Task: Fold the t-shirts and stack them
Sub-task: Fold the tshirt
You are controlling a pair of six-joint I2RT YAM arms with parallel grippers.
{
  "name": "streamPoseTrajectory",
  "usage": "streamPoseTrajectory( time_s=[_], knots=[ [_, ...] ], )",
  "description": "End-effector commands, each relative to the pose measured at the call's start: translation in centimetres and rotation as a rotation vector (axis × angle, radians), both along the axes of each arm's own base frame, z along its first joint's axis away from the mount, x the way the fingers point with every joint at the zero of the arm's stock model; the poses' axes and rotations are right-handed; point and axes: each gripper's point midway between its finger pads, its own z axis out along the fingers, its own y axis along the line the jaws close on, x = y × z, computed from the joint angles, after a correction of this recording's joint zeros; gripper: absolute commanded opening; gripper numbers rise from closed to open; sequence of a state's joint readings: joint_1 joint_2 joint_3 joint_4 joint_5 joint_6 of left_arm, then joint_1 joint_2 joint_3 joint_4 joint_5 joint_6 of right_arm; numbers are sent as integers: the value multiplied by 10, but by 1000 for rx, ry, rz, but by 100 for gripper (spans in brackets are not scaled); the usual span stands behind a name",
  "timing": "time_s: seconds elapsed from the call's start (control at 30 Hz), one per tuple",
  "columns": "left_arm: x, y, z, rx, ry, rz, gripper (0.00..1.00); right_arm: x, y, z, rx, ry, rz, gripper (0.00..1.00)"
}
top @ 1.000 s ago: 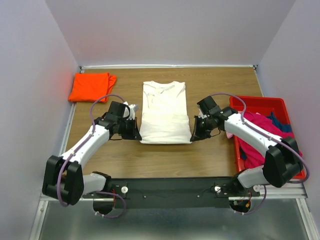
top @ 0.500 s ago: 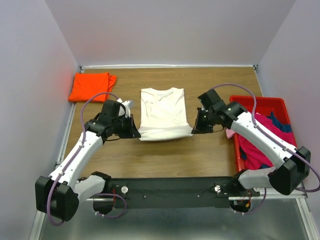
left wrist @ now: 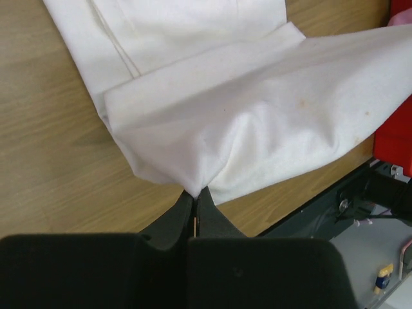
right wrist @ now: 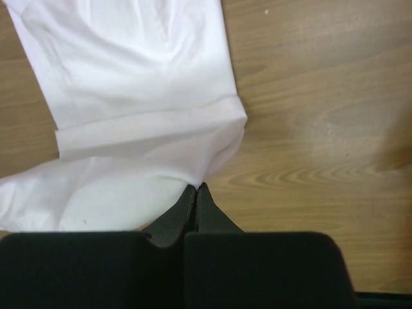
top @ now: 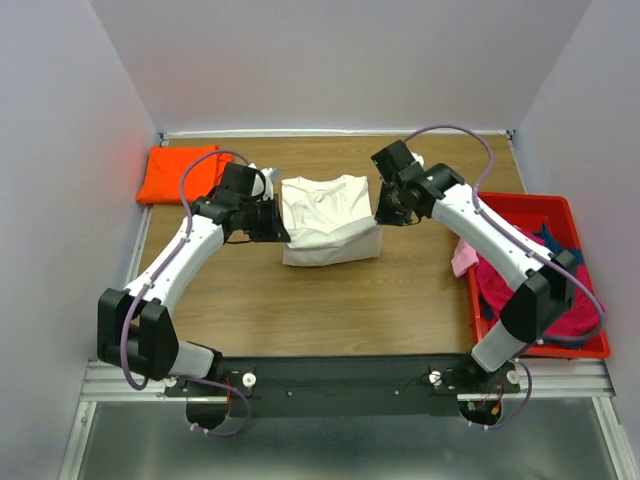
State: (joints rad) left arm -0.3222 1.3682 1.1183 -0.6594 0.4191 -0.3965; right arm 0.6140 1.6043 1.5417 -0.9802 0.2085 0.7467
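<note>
**Top external view: both arms pinching the cream-white shirt at mid-table**

From above I see the cream-white t-shirt (top: 328,220) in the middle of the wooden table (top: 350,300), its collar toward the far wall. The left gripper (top: 284,228) is at its left edge and the right gripper (top: 383,212) at its right edge, one on either side of the cloth. The near part of the shirt looks doubled over, with a rounded fold along the edge closest to the arm bases.

On my left wrist camera the fingers (left wrist: 183,209) are clenched together on a corner of the white fabric, which bunches to a point right at the tips. The held layer hangs slack above another layer that lies flat on the wood. The right wrist camera gives me the same picture on the other side: fingers (right wrist: 209,212) pressed tight on a pinched corner of the shirt, with a hemmed edge lying across the cloth just beyond them.

The orange t-shirt (top: 180,172) sits folded in the far left corner, well apart from the white one. At the right edge stands the red bin (top: 520,198), holding a heap of magenta cloth (top: 575,320) with some dark blue cloth (top: 560,245) behind it, and a pale pink piece (top: 462,258) hanging over the bin's left wall
</note>
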Motion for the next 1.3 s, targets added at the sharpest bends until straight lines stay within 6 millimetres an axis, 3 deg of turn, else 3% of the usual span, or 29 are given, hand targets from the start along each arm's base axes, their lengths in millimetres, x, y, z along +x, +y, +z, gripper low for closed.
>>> streamPoseTrajectory(
  time_s=[0.0,0.13,0.47,0.57,0.7,0.77,0.9,1.27],
  knots=[
    [29,-4,13,0,-66,-6,0,36,-8,6,-105,-71,-26,0],
    [48,-8,12,0,-61,-5,0,61,-9,0,-154,-79,-19,0],
    [102,-14,14,-1,-66,16,0,136,-19,14,-194,-157,-24,0],
    [112,-15,13,2,-65,15,0,149,-20,6,-209,-153,-16,1],
    [129,-10,8,7,-50,35,0,174,-23,11,-195,-180,-18,0],
    [136,-8,8,3,-49,46,0,183,-22,2,-198,-171,-3,0],
    [147,0,6,-3,-39,67,0,201,-19,8,-180,-206,8,1],
    [166,15,-18,-42,15,105,0,237,-13,-22,-173,-225,44,0]
  ],
)
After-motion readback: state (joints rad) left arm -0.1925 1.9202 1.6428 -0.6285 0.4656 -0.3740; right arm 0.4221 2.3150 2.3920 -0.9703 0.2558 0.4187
